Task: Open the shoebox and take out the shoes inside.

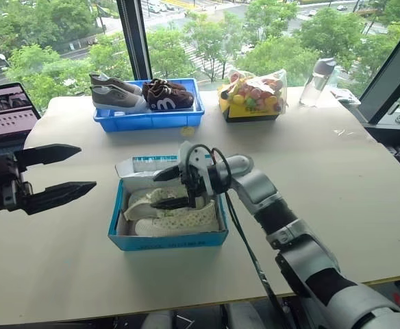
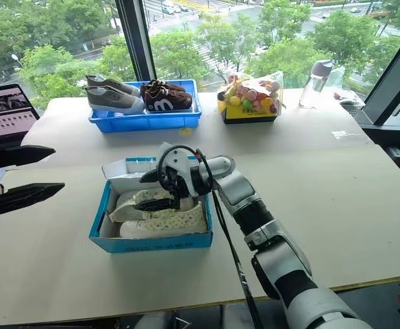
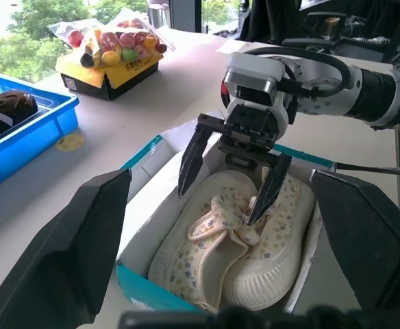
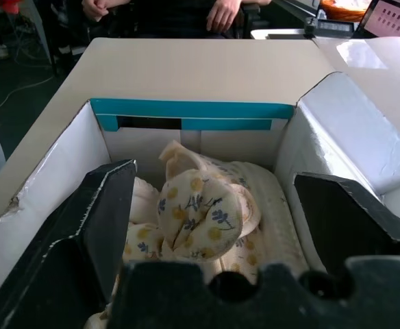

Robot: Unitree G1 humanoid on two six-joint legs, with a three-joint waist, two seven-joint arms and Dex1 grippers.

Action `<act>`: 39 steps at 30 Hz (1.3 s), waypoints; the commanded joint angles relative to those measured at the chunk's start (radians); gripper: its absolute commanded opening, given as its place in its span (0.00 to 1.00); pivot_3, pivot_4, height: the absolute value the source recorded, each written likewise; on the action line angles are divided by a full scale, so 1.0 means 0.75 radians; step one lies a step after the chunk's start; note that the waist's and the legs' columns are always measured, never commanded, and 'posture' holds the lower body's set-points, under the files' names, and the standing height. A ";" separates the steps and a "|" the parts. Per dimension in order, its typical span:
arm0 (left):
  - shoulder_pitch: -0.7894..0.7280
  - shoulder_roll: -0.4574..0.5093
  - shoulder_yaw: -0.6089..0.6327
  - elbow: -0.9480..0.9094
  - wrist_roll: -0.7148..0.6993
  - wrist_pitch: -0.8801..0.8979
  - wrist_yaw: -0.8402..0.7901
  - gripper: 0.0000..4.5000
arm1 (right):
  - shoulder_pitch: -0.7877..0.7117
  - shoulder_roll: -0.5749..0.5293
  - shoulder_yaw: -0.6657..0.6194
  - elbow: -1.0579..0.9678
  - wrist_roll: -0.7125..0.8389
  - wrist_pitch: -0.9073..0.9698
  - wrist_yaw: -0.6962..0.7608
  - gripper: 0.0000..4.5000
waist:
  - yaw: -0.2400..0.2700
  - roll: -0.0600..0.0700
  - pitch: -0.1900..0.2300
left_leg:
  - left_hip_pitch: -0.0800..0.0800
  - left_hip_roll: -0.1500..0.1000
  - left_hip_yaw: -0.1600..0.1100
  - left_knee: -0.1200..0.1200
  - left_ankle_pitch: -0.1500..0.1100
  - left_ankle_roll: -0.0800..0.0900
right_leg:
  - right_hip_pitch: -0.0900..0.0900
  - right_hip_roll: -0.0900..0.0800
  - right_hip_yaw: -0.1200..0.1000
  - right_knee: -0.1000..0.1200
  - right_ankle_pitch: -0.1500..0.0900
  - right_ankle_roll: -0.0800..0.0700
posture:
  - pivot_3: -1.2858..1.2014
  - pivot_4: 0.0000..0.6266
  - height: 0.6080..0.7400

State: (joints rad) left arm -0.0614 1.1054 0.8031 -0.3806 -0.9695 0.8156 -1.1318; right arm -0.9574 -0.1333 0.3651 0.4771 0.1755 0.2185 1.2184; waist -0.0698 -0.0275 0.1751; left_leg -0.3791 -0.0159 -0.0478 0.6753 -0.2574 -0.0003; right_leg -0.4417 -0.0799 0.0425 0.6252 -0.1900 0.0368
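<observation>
While the shoebox sits open near the middle of the pale counter, its lid folded back on the far side and its white inside showing, the shoes lie in it side by side, cream-white with small flower prints and strap tops. Reaching in from the right, the right pincer has its two black fingers spread apart and lowered into the box, one on either side of a raised strap top, not closed on it. To the left of the box, well apart from it, the left pincer hangs above the counter with its jaws wide and nothing between them. At the far edge stands a blue plastic tray holding a grey pair and a brown pair; beside it rest a bag of coloured balls and a clear bottle.
</observation>
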 commanded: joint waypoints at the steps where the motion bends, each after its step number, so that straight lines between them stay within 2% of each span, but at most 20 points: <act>1: 0.006 0.007 0.053 -0.023 -0.016 0.001 0.009 1.00 | 0.008 0.005 0.012 0.028 -0.034 -0.046 0.012 0.60 | 0.000 0.000 0.000 | 0.000 0.000 0.000 0.000 0.000 0.000 | 0.000 0.000 0.000 0.000 0.000 0.000 | 0.52 0.24 1.00; 9: -0.013 0.007 0.023 -0.010 -0.010 -0.020 0.024 1.00 | -0.008 0.012 -0.037 0.007 -0.009 -0.109 0.001 0.01 | 0.000 0.000 0.000 | 0.001 0.000 0.000 0.000 0.000 0.000 | 0.001 0.000 0.000 0.000 0.000 0.000 | 0.52 0.24 1.00; 16: -0.013 0.006 0.021 -0.009 -0.005 -0.026 0.022 1.00 | 0.050 0.033 -0.080 -0.111 -0.123 -0.554 -0.259 0.00 | 0.000 0.000 0.000 | 0.000 0.000 0.000 0.000 -0.001 -0.001 | 0.000 0.000 0.000 0.000 0.000 0.000 | 0.52 0.24 1.00; 18: -0.011 0.004 0.021 -0.011 -0.004 -0.026 0.024 1.00 | 0.087 0.044 -0.078 -0.153 -0.123 -0.528 -0.297 0.00 | -0.001 0.000 0.000 | -0.001 0.000 0.000 0.000 -0.001 -0.001 | -0.001 0.000 0.000 0.000 0.000 0.000 | 0.52 0.24 1.00; 21: -0.016 -0.002 0.017 -0.015 -0.011 -0.025 0.030 1.00 | 0.201 0.001 0.047 -0.173 -0.209 -0.526 -0.247 0.00 | 0.000 0.000 0.000 | -0.001 0.000 0.000 0.000 -0.001 -0.001 | -0.001 0.000 0.000 0.000 0.000 0.000 | 0.52 0.24 1.00; 24: -0.020 -0.001 0.011 -0.010 -0.008 -0.029 0.029 1.00 | 0.210 0.044 0.007 -0.251 -0.149 -0.462 -0.285 0.00 | 0.000 0.000 0.000 | 0.000 0.000 -0.001 0.000 -0.001 -0.002 | 0.000 0.000 0.000 0.000 0.000 0.000 | 0.52 0.24 1.00; 32: -0.044 0.005 -0.020 0.008 -0.001 -0.038 0.024 1.00 | -0.005 0.044 -0.176 -0.182 -0.134 -0.539 -0.467 0.00 | -0.001 0.000 0.000 | 0.001 0.001 0.000 0.000 -0.001 -0.002 | 0.000 0.002 0.001 0.000 0.000 0.000 | 0.52 0.24 1.00; 39: -0.068 0.002 -0.059 0.019 0.004 -0.050 0.022 1.00 | -0.155 -0.025 -0.327 -0.233 -0.007 -0.366 -0.479 0.00 | 0.000 0.000 0.000 | -0.002 0.001 -0.001 0.000 -0.001 -0.002 | -0.002 0.002 0.001 0.000 0.000 -0.001 | 0.52 0.24 1.00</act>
State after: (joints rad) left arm -0.0976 1.1006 0.7537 -0.3724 -0.9662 0.8068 -1.1124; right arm -1.0353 -0.1401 0.1750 0.3620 0.1096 -0.0981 0.8703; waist -0.0696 -0.0273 0.1753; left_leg -0.3808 -0.0148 -0.0484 0.6752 -0.2580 -0.0017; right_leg -0.4432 -0.0786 0.0429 0.6254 -0.1901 0.0363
